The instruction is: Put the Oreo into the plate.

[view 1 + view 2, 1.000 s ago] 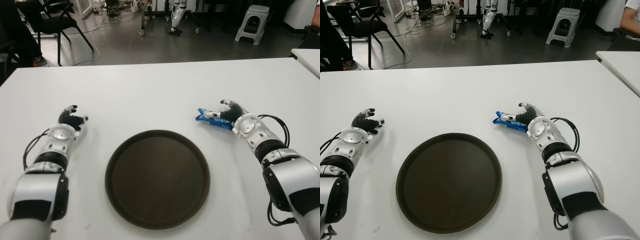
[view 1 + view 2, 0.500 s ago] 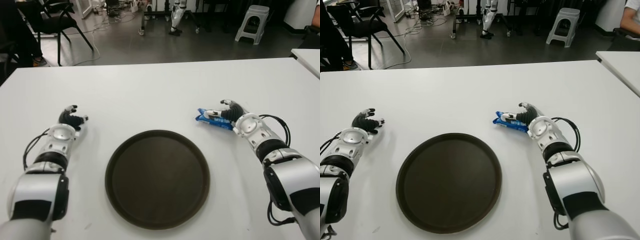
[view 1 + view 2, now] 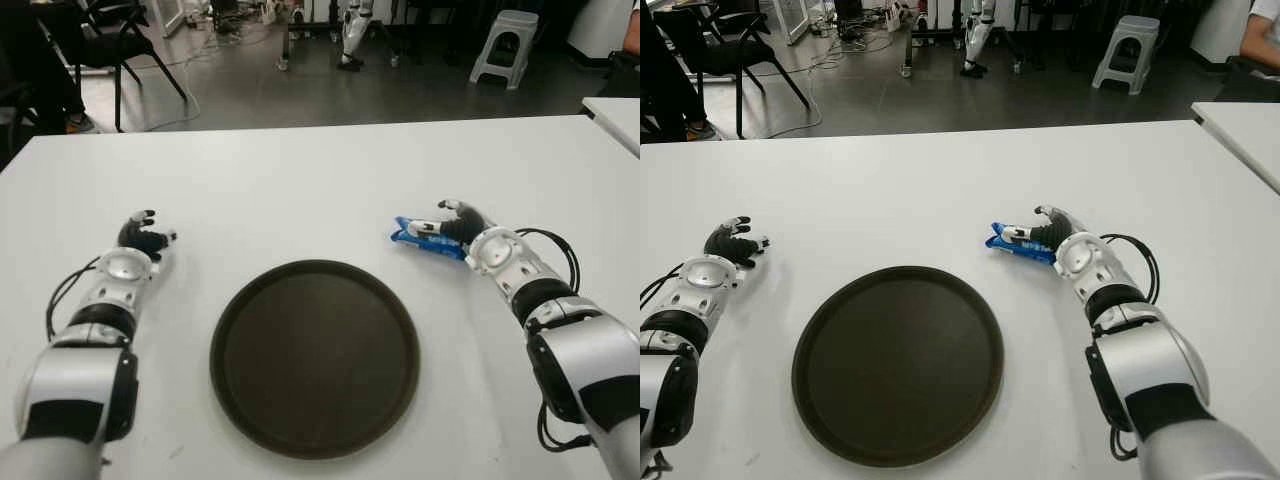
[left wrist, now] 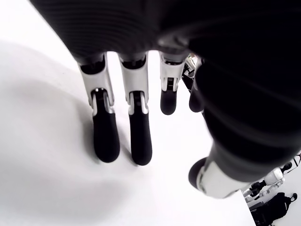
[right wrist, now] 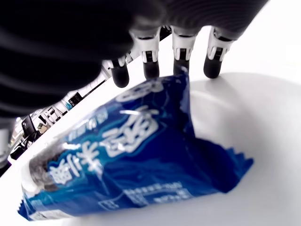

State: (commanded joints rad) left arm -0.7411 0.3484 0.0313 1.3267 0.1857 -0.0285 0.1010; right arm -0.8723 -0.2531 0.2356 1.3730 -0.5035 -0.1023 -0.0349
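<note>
Far left on the white counter (image 3: 300,180): left hand (image 3: 140,238), idle, just beside the plate's left side, fingers (image 4: 106,136) loosely extended over bare surface, holding nothing. No part in the job, so little risk there beyond a stray sweep toward the plate.

Centre: dark round plate (image 3: 314,356), lying flat, nothing in it. Low rim, so a packet dragged rather than lifted could catch on the edge and shove the plate toward the near edge of the counter.

Right: blue Oreo packet (image 3: 422,236) on the counter, just beyond the plate's upper right rim, not yet in it. Right hand (image 3: 462,226) draped over the packet's right end, fingers (image 5: 181,49) arched over the wrapper, tips near or on its far edge. From the wrist view, more a loose cage than a firm clamp; thumb contact not visible, so grip strength hard to judge.

Likely trouble from here:
- Glossy, slippery wrapper, soft and crinkly; could slide out on lifting if the fingers close too lightly.
- Too hard a squeeze could crush the biscuits inside.
- Hold near one end only, so the long free end could droop, swing, and land across the rim instead of inside.
</note>
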